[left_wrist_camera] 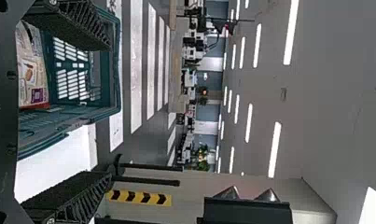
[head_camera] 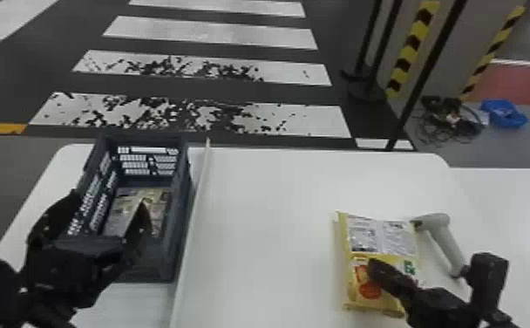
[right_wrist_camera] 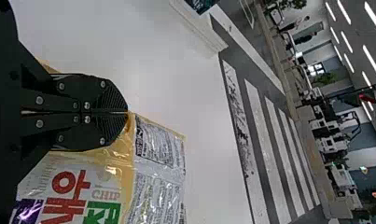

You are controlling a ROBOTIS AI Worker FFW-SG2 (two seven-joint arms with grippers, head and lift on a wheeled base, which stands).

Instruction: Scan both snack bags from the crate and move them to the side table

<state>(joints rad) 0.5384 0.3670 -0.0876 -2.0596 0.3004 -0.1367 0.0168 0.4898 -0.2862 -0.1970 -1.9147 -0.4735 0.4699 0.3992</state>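
Pinching the yellow snack bag (head_camera: 379, 240) by its film, the right hand (right_wrist_camera: 126, 112) has it on the surface (head_camera: 268, 240) beside the scanner (head_camera: 442, 235), presumably for scanning; the left hand (left_wrist_camera: 109, 112), fingers apart, is at the crate (head_camera: 178, 227) holding the other bag (head_camera: 121, 203).

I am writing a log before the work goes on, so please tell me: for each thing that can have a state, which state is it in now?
Crate: upright, open at the top
Bag in crate: lying inside, not held
Yellow bag: on the table, wrinkled; whether pinched, cannot tell
Scanner: beside the yellow bag, not held
Left gripper: open
Right gripper: shut
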